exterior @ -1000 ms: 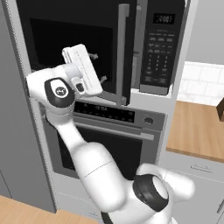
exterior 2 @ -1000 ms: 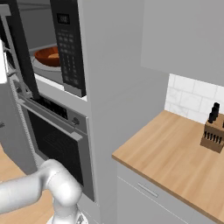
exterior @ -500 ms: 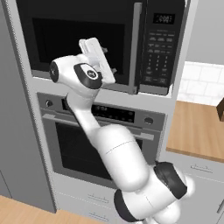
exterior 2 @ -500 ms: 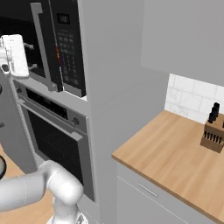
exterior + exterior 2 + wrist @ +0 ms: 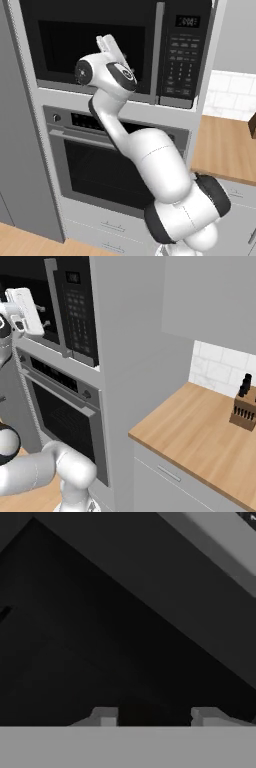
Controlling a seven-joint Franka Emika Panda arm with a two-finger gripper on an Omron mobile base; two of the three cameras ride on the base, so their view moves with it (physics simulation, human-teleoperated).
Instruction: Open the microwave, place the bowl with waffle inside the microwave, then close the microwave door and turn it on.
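From the left base view, the microwave door (image 5: 95, 47) sits flush in its frame, a stiff hinged panel that should swing lightly, its vertical handle (image 5: 158, 50) the natural hold. From the right, the gripper (image 5: 42, 316) faces that door beside the keypad (image 5: 77, 303). In the hand view, 2 fingertips (image 5: 105, 716) stand apart, grasping nothing.

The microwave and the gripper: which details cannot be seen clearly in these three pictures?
- Bowl and waffle: the microwave door is closed, and its dark window hides the cavity in both base views.
- Display digits: too small and blurred in the left base view.
- Keypad labels: too small in the right base view.
- Gripper: in the hand view the tips stand apart; whether they touch the door is unclear.
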